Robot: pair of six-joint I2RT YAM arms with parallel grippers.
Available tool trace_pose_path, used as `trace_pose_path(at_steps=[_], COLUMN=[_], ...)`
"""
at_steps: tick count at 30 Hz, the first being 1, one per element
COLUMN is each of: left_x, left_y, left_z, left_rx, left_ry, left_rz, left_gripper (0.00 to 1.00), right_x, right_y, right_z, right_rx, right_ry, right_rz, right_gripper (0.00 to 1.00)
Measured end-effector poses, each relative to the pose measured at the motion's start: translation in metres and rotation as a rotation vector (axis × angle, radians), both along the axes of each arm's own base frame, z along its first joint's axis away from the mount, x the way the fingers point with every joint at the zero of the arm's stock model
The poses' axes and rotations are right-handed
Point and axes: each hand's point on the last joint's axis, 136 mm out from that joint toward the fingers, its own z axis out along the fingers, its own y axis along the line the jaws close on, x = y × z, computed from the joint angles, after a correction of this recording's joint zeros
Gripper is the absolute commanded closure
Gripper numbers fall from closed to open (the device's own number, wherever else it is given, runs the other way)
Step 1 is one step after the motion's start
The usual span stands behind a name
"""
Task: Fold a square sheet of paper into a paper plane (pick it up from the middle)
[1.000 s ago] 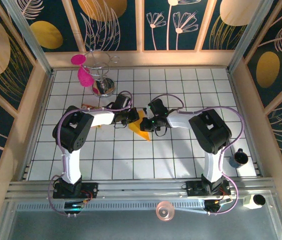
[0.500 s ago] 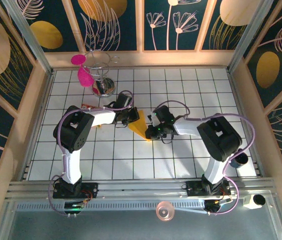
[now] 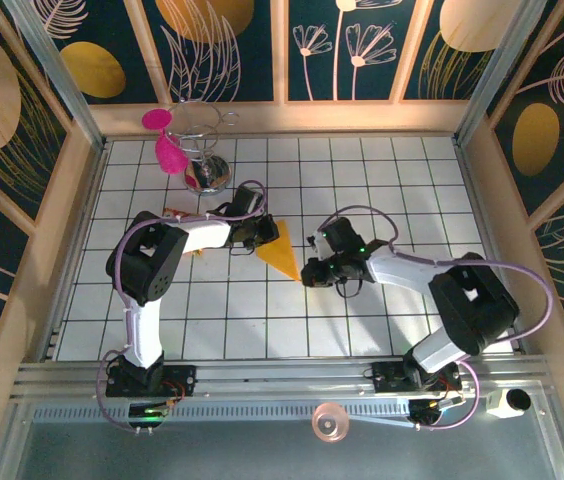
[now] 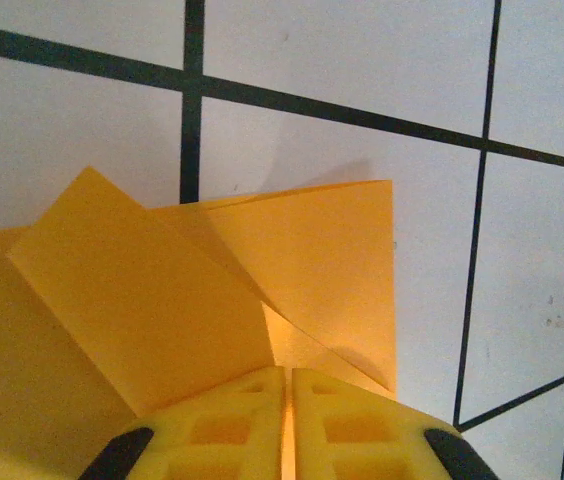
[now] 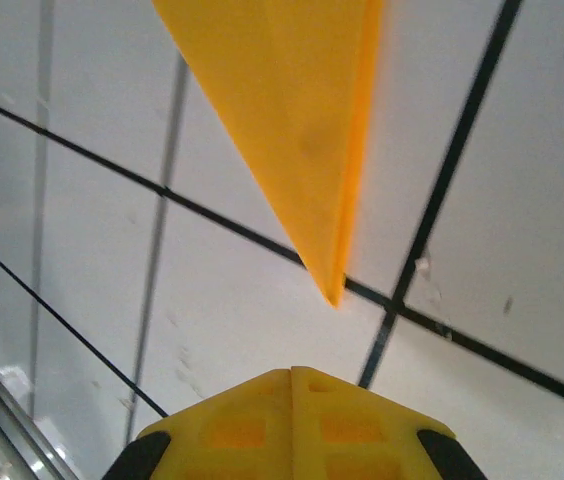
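Two grippers are seen low over the table, both with pads together. Left gripper (image 4: 288,372): yellow pads are pressed nearly flat, only a hairline slit is left between them, and orange paper is seen through that slit, so the wide end of the paper plane (image 3: 282,252) lies loose under the pads. In the left wrist view, folded flaps are seen fanned out just ahead of the pads, and a shadow is cast on the tile behind them. Right gripper (image 5: 291,372): pads are closed on nothing and are held just short of the plane's pointed tip, with bare tile between, not touching. The plane is laid near the middle of the white tiled table (image 3: 382,170), wide end towards the left gripper, tip towards the right one. A folded edge is seen along one side in the right wrist view. At the far left corner, a shiny metal stand (image 3: 205,172) is seen with pink pieces (image 3: 167,150) beside it, well apart from the plane.
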Motion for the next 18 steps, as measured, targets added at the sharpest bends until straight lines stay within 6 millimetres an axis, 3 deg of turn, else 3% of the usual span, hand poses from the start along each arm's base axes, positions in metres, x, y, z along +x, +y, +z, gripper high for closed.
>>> trace_pose_path(at_steps=[5, 12, 14, 18], left_x=[0.003, 0.004, -0.001, -0.019], left_y=[0.002, 0.013, 0.022, 0.046], left_z=[0.023, 0.082, 0.086, 0.075], left_rx=[-0.021, -0.076, -0.074, -0.039], left_ry=[-0.031, -0.166, -0.186, -0.186], left_rz=[0.009, 0.071, 0.099, 0.169], left_gripper=[0.69, 0.48, 0.42, 0.29], right_x=[0.035, 0.064, 0.071, 0.089], right_y=[-0.001, -0.005, -0.007, -0.015], right_z=[0.024, 0.038, 0.035, 0.018], right_rx=[0.08, 0.15, 0.158, 0.148], right_ry=[-0.087, -0.139, -0.137, -0.095], right_rz=[-0.116, -0.214, -0.231, -0.27], right_gripper=[0.63, 0.56, 0.55, 0.55])
